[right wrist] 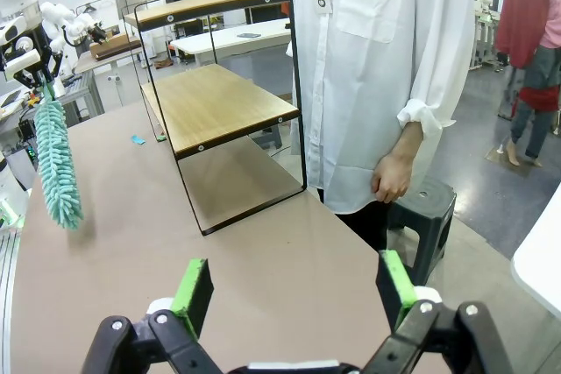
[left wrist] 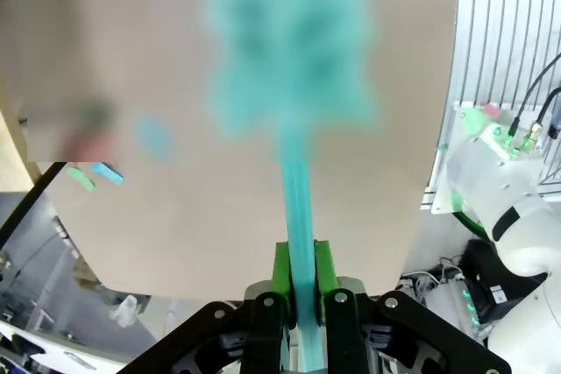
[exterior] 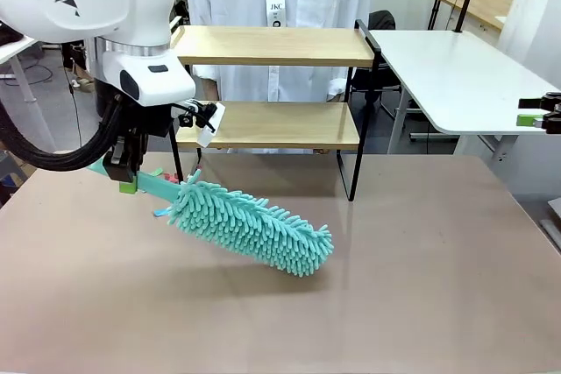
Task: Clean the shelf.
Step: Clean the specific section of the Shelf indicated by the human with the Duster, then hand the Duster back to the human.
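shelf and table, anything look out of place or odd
Nothing is spilled or damaged. The shelf stands upright with both boards bare. A few small coloured bits lie on the table near the shelf's foot; what they are is unclear. The duster is held by its handle in the left gripper.

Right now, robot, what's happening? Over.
Left gripper shut on teal duster. Right gripper open, empty. Shelf untouched, nothing on it. Person's hand beside it.

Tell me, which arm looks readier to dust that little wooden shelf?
The left. Its tool already grips the teal duster beside the shelf; the right tool hangs open and empty, farther off.
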